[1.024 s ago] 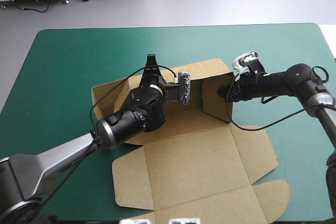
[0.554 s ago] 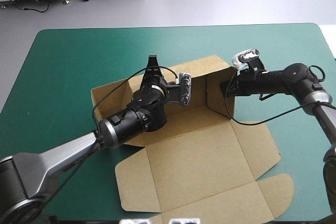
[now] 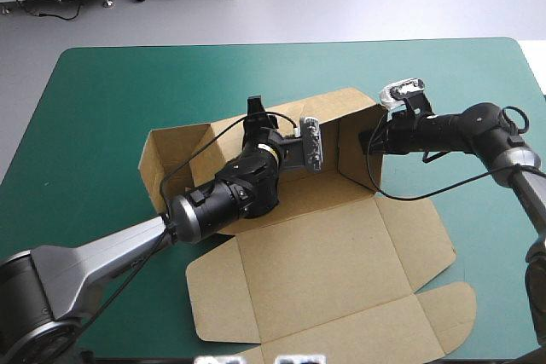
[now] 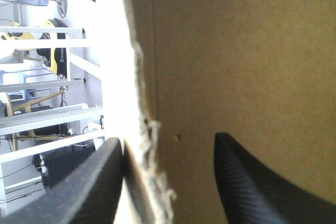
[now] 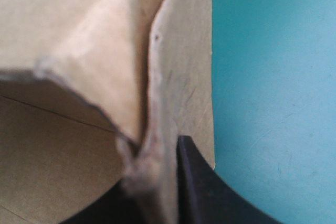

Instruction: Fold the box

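The brown box point(image 3: 324, 262) lies mid-table with its far walls raised and its lid panel flat toward the near edge. My left gripper point(image 3: 255, 113) is inside the tray at the back wall point(image 3: 341, 110). In the left wrist view its fingers point(image 4: 262, 187) stand apart, astride that wall's frayed top edge point(image 4: 147, 129), so the left gripper point(image 4: 168, 182) is open. My right gripper point(image 3: 369, 140) is shut on the top of the right side wall point(image 3: 354, 164). The right wrist view shows this gripper point(image 5: 155, 182) pinching layered board point(image 5: 178, 77), with one finger hidden behind it.
The flat lid and its side flaps point(image 3: 444, 313) reach almost to the table's near edge. Bare teal-green cover point(image 3: 94, 117) lies to the left, beyond the box and to its right point(image 5: 273, 77). The left side wall point(image 3: 175, 155) stands raised beside my left arm.
My left gripper has opened and shifted a little to the right along the back wall. The right gripper closed on the right wall. The left side wall leans further out to the left.
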Controlling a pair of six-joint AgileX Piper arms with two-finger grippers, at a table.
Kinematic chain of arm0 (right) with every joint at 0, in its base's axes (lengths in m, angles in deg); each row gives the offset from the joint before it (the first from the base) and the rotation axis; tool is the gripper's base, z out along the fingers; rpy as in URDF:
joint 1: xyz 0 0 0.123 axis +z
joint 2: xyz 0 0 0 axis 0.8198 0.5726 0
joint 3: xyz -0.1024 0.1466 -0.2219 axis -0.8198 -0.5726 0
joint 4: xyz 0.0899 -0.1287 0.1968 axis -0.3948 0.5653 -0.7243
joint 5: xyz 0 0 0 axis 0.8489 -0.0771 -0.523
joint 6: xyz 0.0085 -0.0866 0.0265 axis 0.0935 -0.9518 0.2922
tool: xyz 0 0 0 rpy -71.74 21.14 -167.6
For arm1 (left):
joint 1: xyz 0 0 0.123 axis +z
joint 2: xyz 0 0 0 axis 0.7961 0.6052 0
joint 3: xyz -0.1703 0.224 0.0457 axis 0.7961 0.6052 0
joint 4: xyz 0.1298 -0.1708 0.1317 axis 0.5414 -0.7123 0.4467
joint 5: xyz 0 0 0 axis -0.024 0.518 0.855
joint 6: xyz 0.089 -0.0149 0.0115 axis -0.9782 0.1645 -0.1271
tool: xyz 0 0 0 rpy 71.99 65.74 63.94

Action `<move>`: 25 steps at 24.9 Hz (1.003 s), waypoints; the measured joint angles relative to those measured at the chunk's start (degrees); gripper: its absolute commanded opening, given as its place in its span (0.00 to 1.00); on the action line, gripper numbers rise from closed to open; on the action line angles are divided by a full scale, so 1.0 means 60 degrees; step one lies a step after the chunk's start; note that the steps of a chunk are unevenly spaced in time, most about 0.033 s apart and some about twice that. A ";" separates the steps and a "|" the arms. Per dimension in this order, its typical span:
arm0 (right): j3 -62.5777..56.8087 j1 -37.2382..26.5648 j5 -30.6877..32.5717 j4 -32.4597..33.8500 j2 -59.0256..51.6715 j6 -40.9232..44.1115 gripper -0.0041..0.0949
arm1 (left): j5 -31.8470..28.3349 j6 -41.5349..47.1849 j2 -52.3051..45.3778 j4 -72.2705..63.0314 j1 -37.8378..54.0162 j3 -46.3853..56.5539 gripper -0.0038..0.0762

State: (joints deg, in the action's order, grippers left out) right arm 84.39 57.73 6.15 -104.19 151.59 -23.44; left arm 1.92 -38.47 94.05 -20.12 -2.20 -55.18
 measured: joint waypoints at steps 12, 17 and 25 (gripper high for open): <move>0.0011 -0.0008 -0.0206 0.0207 0.0000 0.0657 0.03 | 0.0155 0.0588 -0.1255 -0.0057 -0.2800 -0.0386 0.49; 0.0071 -0.0018 -0.0147 0.0335 0.0000 0.1042 0.03 | 0.0601 0.0998 -0.1948 0.0659 -0.2823 -0.0424 0.28; 0.0069 -0.0018 0.0395 0.1302 -0.0410 0.2222 0.03 | 0.1313 0.2669 -0.3090 0.3588 -0.1139 -0.0470 0.06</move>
State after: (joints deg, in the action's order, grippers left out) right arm 84.80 57.62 8.52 -96.38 149.13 -10.11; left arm 9.80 -22.45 75.51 1.41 -9.04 -58.00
